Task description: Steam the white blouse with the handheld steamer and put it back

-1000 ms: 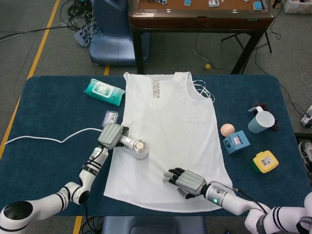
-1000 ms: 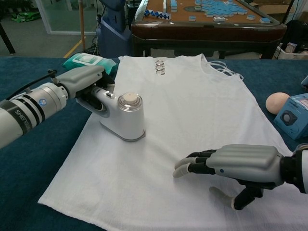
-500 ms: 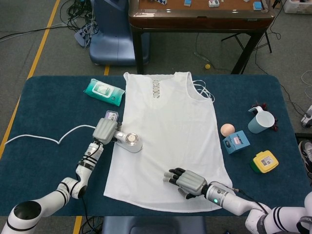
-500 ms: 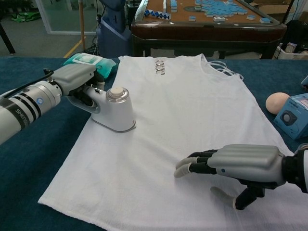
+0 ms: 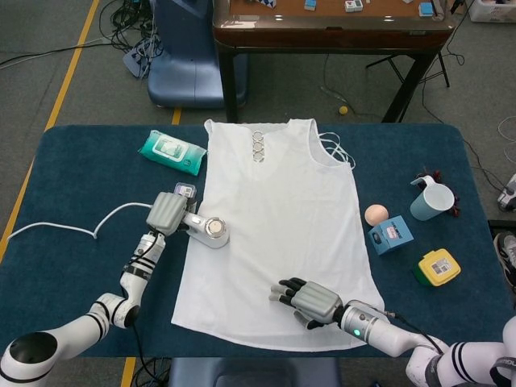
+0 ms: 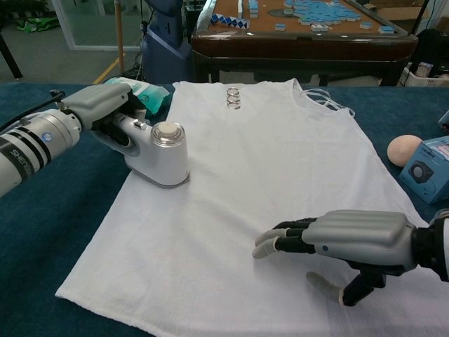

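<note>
The white blouse (image 5: 282, 218) (image 6: 266, 182) lies flat on the dark blue table (image 5: 89, 177), neckline away from me. My left hand (image 5: 167, 213) (image 6: 98, 109) grips the handle of the white handheld steamer (image 5: 211, 232) (image 6: 160, 153), whose head stands on the blouse's left edge. A white cord (image 5: 72, 230) runs off to the left from it. My right hand (image 5: 310, 300) (image 6: 351, 242) rests flat on the blouse's lower right part, fingers spread and holding nothing.
A green wipes pack (image 5: 171, 151) and a small clear plastic box lie left of the blouse. To the right are a peach ball (image 5: 376, 214), a blue box (image 5: 390, 235), a blue mug (image 5: 431, 200) and a yellow box (image 5: 439, 267). A wooden table (image 5: 330, 24) stands behind.
My left hand has drawn the steamer up and to the left along the blouse's left edge. The cord has bunched leftward. The right hand has stayed put.
</note>
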### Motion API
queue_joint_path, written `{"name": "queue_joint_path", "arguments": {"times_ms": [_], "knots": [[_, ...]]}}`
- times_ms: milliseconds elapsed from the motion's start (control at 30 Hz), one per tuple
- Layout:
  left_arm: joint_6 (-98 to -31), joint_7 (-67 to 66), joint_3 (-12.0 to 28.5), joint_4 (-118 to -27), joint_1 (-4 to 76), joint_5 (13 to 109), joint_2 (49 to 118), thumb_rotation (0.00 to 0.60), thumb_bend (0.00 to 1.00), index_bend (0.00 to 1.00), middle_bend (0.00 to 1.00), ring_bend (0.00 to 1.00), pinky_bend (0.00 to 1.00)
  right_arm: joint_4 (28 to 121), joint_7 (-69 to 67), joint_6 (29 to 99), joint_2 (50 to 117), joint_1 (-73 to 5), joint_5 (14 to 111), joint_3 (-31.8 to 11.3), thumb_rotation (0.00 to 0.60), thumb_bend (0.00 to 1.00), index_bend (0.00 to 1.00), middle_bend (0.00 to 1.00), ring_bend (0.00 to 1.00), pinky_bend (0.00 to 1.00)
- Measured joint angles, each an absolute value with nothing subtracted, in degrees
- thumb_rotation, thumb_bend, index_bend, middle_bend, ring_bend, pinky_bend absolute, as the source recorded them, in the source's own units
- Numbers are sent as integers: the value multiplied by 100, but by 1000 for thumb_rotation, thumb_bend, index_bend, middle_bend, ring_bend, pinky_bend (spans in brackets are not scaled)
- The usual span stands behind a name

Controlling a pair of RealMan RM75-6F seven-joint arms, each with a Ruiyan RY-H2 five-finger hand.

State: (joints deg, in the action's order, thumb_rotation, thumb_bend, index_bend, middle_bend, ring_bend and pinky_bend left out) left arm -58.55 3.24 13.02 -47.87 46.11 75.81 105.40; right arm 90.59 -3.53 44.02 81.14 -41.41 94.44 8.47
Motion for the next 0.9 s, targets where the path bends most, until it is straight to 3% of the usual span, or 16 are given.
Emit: {"name": "queue_joint_path", "arguments": {"times_ms": [367, 900], "knots": [[-6065, -1041, 1373, -6741, 4589, 7408, 10330, 600, 218, 895, 737, 608, 626, 9120, -338, 4491, 8075, -4110, 9460, 908, 600, 701, 0, 65, 0, 71], [-5942, -1352, 1321, -6114, 4752, 7272, 10917, 600, 219, 895, 737, 608, 625, 9118, -356, 4558, 8034, -4084, 9487, 968, 600, 701, 0, 65, 0, 71]]}}
